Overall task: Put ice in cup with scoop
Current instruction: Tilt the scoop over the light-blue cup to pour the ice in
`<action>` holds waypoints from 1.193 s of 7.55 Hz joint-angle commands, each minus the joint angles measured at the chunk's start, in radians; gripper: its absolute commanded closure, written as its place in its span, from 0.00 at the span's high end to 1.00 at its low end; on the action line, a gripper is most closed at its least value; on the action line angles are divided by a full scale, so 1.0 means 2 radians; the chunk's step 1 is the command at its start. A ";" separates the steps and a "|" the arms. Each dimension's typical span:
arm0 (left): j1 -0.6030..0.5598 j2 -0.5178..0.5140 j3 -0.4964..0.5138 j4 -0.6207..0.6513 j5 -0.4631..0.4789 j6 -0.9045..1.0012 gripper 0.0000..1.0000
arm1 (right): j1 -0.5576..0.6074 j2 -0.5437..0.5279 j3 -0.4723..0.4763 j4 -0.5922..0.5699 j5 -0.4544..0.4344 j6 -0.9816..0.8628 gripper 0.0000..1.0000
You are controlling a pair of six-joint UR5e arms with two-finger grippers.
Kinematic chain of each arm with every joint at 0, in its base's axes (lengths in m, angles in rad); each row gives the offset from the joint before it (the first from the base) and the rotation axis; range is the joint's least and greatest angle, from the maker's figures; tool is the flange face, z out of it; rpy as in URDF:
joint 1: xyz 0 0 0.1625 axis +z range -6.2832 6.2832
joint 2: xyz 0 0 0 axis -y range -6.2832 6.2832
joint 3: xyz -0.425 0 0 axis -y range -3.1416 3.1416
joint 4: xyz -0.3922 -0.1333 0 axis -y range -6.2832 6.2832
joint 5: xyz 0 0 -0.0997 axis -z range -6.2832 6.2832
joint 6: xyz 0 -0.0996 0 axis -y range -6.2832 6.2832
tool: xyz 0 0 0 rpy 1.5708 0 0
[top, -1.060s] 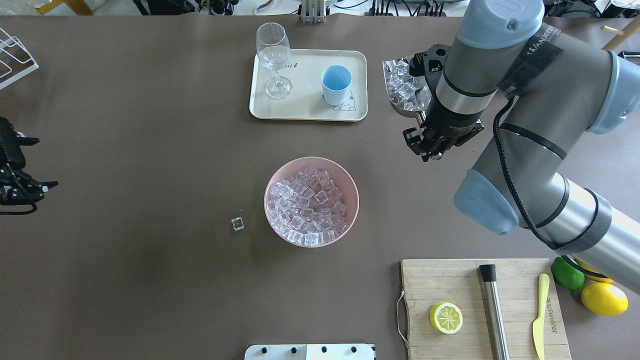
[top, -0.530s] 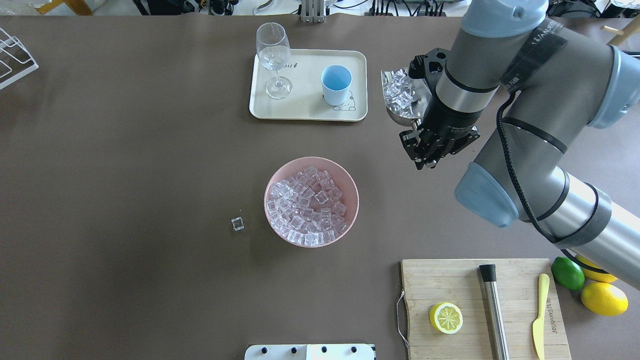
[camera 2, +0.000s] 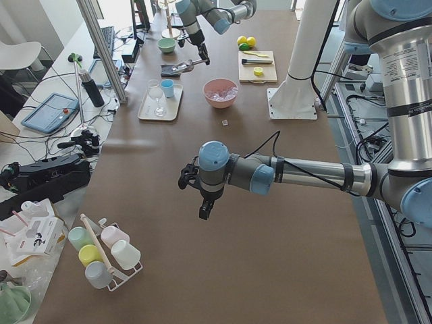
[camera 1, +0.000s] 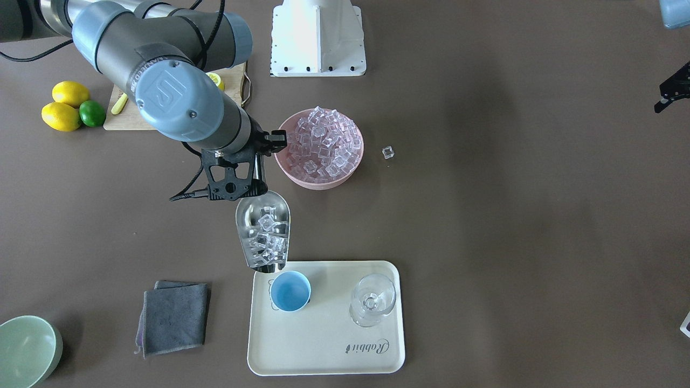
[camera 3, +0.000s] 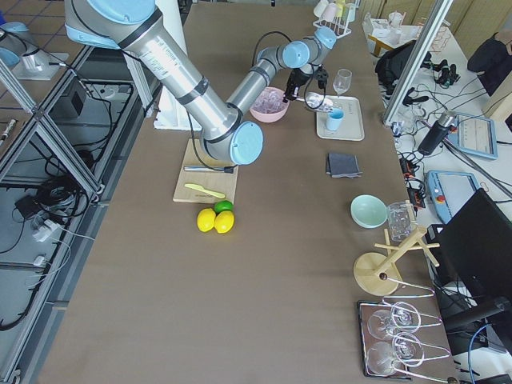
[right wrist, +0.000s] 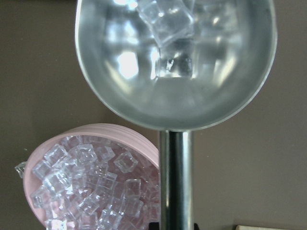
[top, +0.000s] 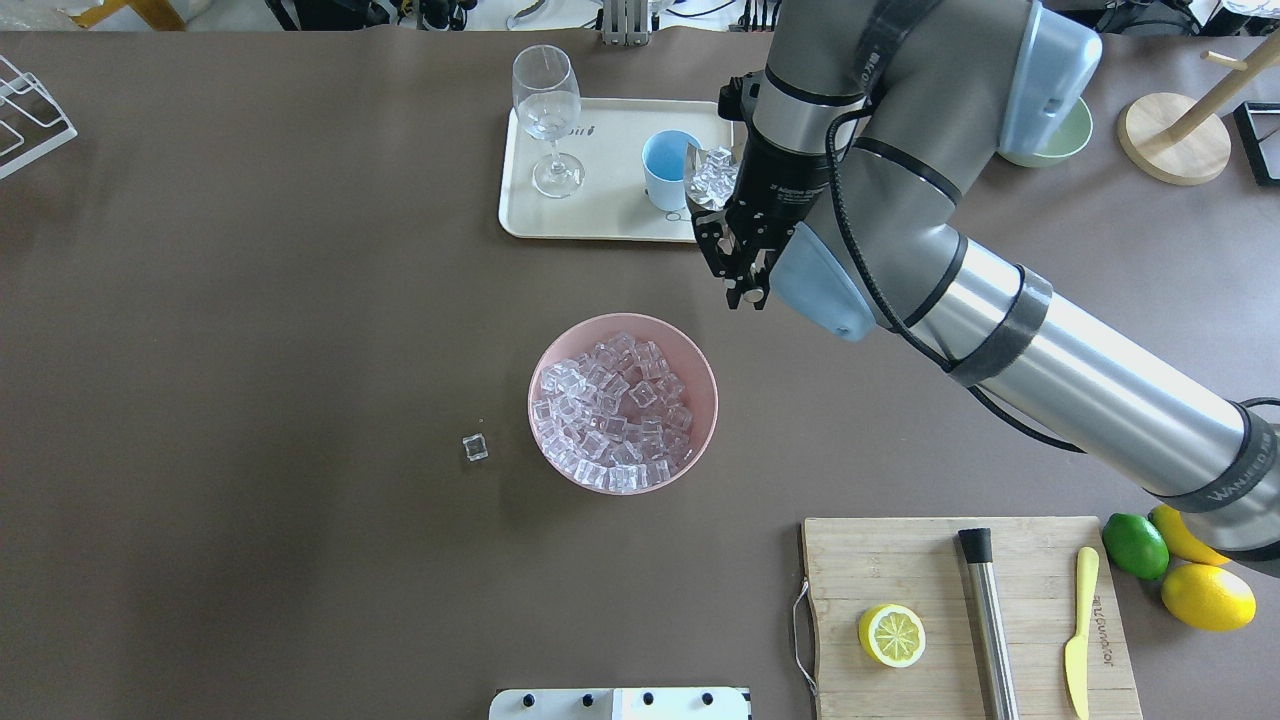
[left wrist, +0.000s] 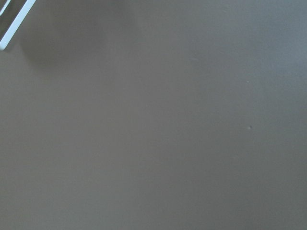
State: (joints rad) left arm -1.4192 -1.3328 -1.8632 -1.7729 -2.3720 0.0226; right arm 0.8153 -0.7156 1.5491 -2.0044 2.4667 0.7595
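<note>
The steel scoop holds several ice cubes and hangs low, its mouth at the tray's edge right beside the light-blue cup. My right gripper is shut on the scoop's rod handle. From overhead the scoop touches or overlaps the cup's right rim. The cup looks empty. The right wrist view shows the scoop bowl with ice slid toward its mouth. My left gripper is far off at the table's side, and I cannot tell whether it is open.
A pink bowl full of ice stands mid-table, with one loose cube to its left. The cup shares a cream tray with a stemmed glass. A grey cloth, a green bowl and a cutting board lie around.
My right arm has swung the loaded scoop left, from beside the tray to the cup's rim. The left gripper has withdrawn from the overhead view.
</note>
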 commanded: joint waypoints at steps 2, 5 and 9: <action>-0.059 -0.012 0.043 0.027 -0.060 -0.027 0.99 | 0.006 0.066 -0.125 0.037 0.070 0.032 0.00; -0.074 -0.009 0.056 0.033 -0.056 -0.028 0.98 | 0.015 0.069 -0.130 0.037 0.104 0.034 0.00; -0.076 -0.015 0.063 0.033 -0.056 -0.036 0.98 | 0.024 0.063 -0.126 0.037 0.132 0.034 0.00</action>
State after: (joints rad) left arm -1.5682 -1.3587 -1.7285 -1.7087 -2.4847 -0.0434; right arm 0.8615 -0.5825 1.2898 -1.9313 2.7240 0.8275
